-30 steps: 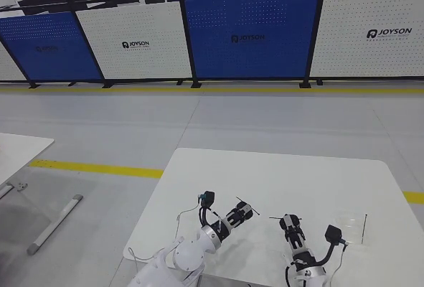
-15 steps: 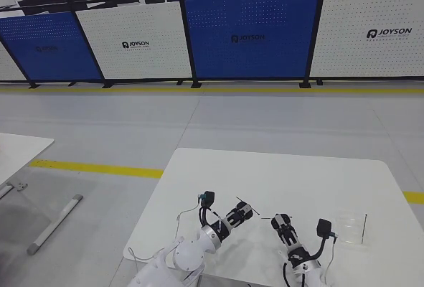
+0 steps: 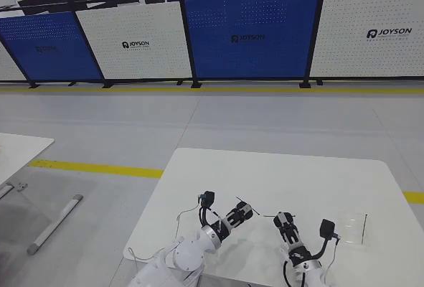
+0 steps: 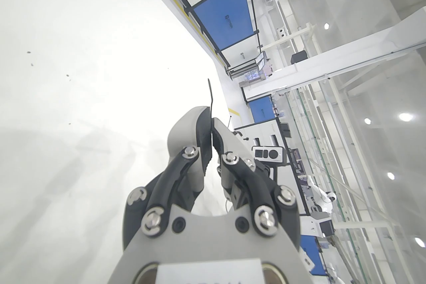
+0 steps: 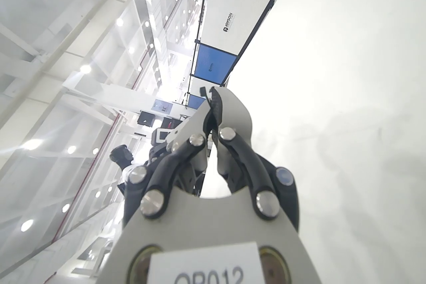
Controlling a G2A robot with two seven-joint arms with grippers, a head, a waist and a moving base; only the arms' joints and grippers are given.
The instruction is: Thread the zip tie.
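Observation:
On the near part of the white table (image 3: 283, 172), my left gripper (image 3: 244, 210) is shut on the zip tie's thin black tail (image 3: 249, 206). That tail (image 4: 210, 92) sticks out past the closed left gripper (image 4: 211, 119). A short gap to the right, my right gripper (image 3: 278, 217) is shut on a black strip whose thin end pokes out beyond the right gripper (image 5: 211, 104) towards the left one, with the small square head on the gripper's other side. The tail tip and this thin end are close but apart. How the strip runs between the two grippers is hidden.
A clear plastic piece (image 3: 349, 224) with a thin black strip (image 3: 366, 222) along its side lies on the table to the right of the right arm. The table's far half is bare. Blue and white partition panels (image 3: 247, 36) stand across the floor beyond.
The right arm has shifted left, bringing its gripper and the head closer to the left gripper. The left arm has held still.

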